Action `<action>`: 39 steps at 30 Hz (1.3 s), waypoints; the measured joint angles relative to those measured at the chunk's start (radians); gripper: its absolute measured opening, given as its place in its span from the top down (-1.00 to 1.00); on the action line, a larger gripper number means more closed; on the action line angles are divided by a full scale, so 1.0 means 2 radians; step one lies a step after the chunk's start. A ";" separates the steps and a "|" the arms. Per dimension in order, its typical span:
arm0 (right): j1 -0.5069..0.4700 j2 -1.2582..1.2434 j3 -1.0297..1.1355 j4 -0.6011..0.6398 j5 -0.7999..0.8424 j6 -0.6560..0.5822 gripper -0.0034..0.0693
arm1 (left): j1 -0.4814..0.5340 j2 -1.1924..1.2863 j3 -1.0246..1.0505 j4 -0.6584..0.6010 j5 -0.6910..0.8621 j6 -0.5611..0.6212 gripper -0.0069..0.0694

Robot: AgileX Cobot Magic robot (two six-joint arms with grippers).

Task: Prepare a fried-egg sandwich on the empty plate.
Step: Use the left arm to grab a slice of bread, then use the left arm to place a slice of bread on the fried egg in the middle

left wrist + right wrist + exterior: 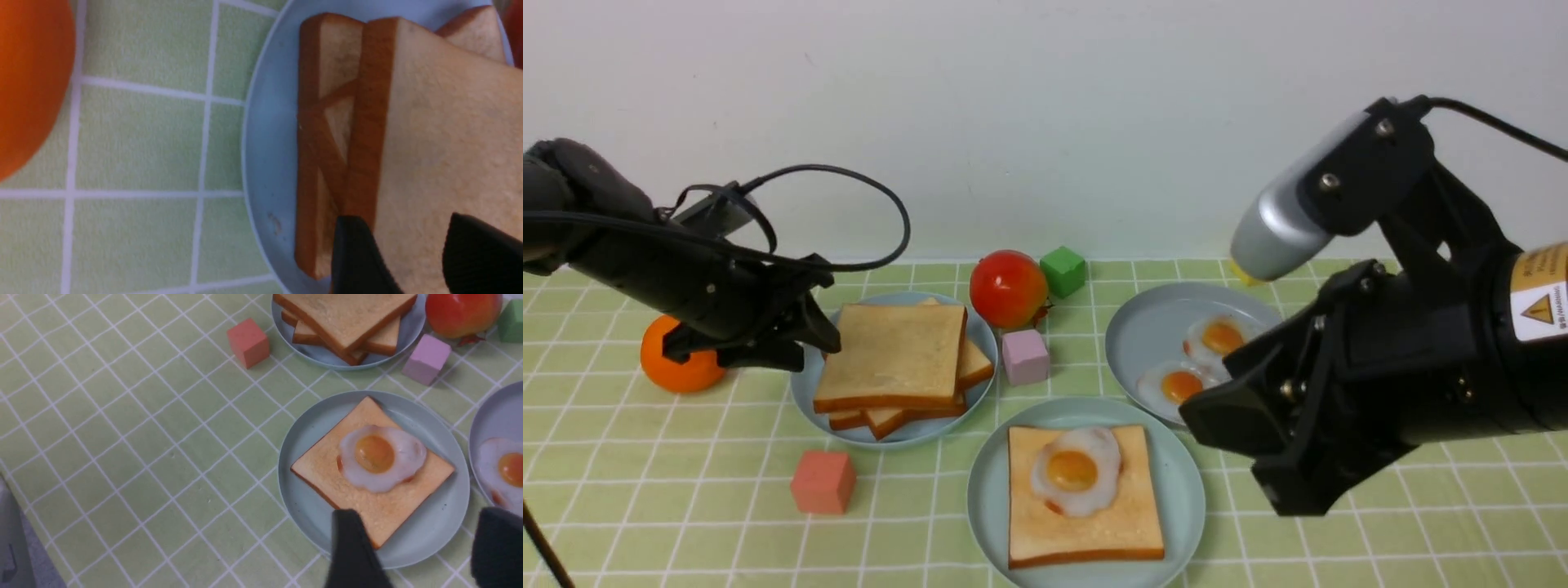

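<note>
The pale aqua-green plate (990,498) sits flat on the tabletop (686,531), just beside and below the spread right hand (1232,457). One square tan toast slice (1086,531) lies flat on it, with a white-and-orange fried egg (1076,472) uncovered on top.

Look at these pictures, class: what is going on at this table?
A two-armed robot is stacking toy food. The aqua plate holds one toast slice with a fried egg on top, no upper slice yet. The left gripper is at the edge of the top slice of the toast pile; whether it grips is unclear. The right gripper hangs open and empty near the plate.
</note>
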State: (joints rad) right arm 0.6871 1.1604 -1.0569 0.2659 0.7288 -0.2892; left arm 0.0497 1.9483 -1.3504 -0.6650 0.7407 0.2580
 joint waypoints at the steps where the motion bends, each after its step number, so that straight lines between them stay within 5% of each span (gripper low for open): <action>1: 0.000 0.000 0.000 0.000 0.003 0.000 0.39 | 0.000 0.006 -0.002 0.000 -0.002 0.007 -0.06; 3: 0.000 0.000 0.000 0.000 0.005 0.000 0.79 | 0.000 0.012 -0.003 0.000 -0.002 0.016 -0.07; 5: 0.000 0.000 0.000 0.002 0.005 0.000 0.93 | 0.000 0.018 -0.003 -0.004 -0.002 0.020 -0.06; 9: 0.000 -0.001 0.000 0.004 0.004 0.000 0.93 | 0.000 0.027 -0.003 -0.019 0.000 0.029 0.04; 18: 0.000 -0.001 0.000 -0.004 0.001 0.000 0.93 | 0.006 0.042 -0.008 -0.058 0.023 0.072 0.73; 25: 0.000 -0.001 0.000 -0.008 0.001 0.008 0.92 | 0.006 -0.005 -0.006 -0.043 0.059 0.068 0.72; 29: 0.000 -0.007 0.000 -0.012 0.001 0.014 0.92 | -0.006 -0.081 0.036 -0.113 0.071 0.065 0.72; 39: 0.000 -0.017 0.000 -0.057 0.014 0.083 0.91 | -0.172 -0.146 0.208 -0.257 -0.078 0.112 0.72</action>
State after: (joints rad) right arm 0.6871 1.1256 -1.0569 0.1528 0.7565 -0.1240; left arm -0.2937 1.6561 -0.9339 -1.1786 0.5847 0.4819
